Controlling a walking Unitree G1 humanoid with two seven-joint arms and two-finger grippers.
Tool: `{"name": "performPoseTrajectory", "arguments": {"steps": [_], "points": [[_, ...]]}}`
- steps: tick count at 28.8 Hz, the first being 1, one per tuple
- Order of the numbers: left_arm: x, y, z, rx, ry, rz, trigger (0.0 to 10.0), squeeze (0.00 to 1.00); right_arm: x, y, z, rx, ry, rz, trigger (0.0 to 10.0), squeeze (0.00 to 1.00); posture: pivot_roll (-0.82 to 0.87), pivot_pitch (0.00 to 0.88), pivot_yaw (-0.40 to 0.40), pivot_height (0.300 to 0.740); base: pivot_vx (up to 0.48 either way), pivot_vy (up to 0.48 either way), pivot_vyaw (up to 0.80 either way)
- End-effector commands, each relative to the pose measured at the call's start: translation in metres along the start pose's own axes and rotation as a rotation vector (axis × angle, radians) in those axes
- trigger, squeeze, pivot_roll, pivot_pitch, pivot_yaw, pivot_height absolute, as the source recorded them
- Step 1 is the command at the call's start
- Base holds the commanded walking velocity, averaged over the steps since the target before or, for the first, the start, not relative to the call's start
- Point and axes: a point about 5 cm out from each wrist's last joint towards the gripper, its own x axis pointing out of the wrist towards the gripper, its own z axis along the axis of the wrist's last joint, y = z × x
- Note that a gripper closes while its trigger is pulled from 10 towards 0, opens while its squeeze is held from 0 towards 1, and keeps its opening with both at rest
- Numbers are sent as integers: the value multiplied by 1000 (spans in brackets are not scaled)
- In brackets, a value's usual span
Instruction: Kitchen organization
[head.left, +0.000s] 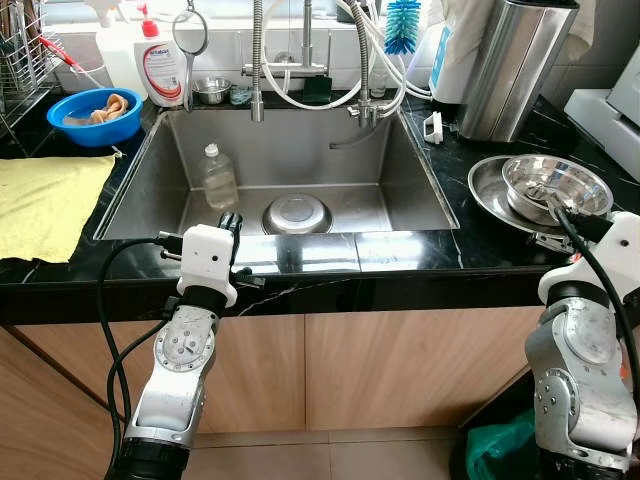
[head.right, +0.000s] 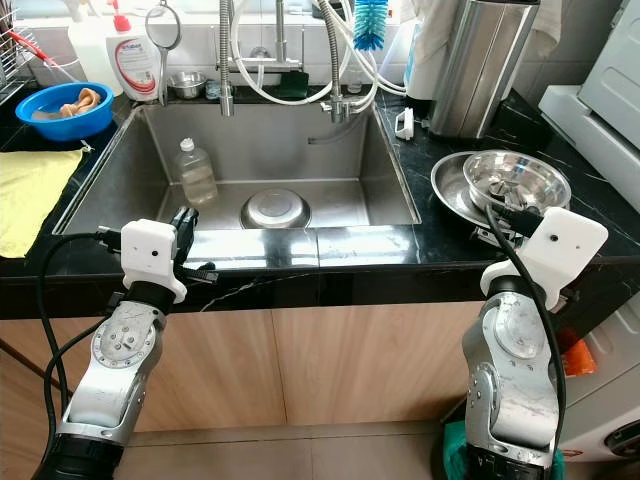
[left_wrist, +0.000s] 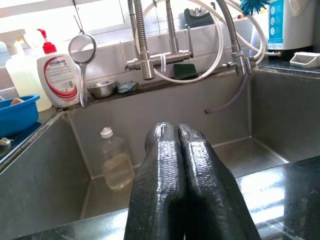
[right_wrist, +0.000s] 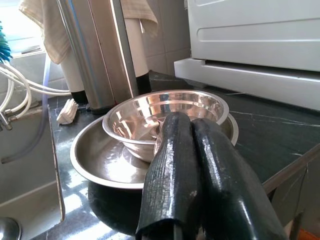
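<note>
Stainless steel dominates the scene: a deep sink (head.left: 150, 180) is set into the black marble-veined counter (head.left: 420, 250), with an upturned steel bowl (head.left: 296, 213) at the middle of its floor and a clear plastic bottle (head.left: 219, 178) leaning at its back-left corner. The left gripper (left_wrist: 182, 150) is held at the sink's front edge, fingers pressed together, nothing held. The right gripper (right_wrist: 192, 150), likewise closed and empty, is poised at the counter's front-right edge, just before a shiny bowl (right_wrist: 165, 112) nested in a wide shallow pan (right_wrist: 95, 160). Before either bowl is gripped, the fingers should probably be opened and one slid over the thin rim, since smooth curved steel slips easily.
</note>
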Motion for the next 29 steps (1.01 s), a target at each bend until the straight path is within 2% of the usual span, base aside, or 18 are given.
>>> {"name": "performPoseTrajectory", "arguments": {"steps": [1, 12, 18, 19, 20, 23, 24, 26, 29], "points": [[3, 0, 0, 13, 0, -10, 10000, 0, 2, -1, 4, 11, -17, -6, 0, 0, -122, 0, 9, 731, 0, 0, 0], [4, 0, 1, 12, -4, -8, 10000, 0, 5, 4, 18, -12, -93, 17, 0, 0, -124, 0, 7, 731, 0, 0, 0], [4, 0, 0, 10, -1, -1, 10000, 0, 3, 13, 26, -77, -145, 71, 0, 0, -126, 0, 3, 731, 0, 0, 0], [4, 1, 0, 11, -1, 1, 10000, 0, 3, 16, 27, -104, -163, 92, 3686, 0, -128, 0, 2, 731, 0, 0, 0], [4, 2, 0, 11, 0, 3, 10000, 0, 3, 18, 29, -124, -175, 106, 10000, 0, -126, 0, 1, 731, 0, 0, 0], [5, 4, 0, 15, 0, 10, 10000, 0, 4, 31, 35, -190, -233, 185, 10000, 0, -129, 0, -1, 731, 0, 0, 0], [5, 4, 0, 15, 0, 10, 10000, 0, 4, 31, 35, -190, -233, 185, 10000, 0, -129, 0, -1, 731, 0, 0, 0], [5, 5, -1, 16, 3, 17, 10000, 0, 4, 56, 36, -250, -256, 348, 10000, 0, -146, 0, 6, 731, 0, 0, 0], [5, 5, -1, 15, 3, 18, 10000, 0, 4, 76, 28, -261, -191, 507, 10000, 0, -148, 0, 4, 731, 0, 0, 0]]}}
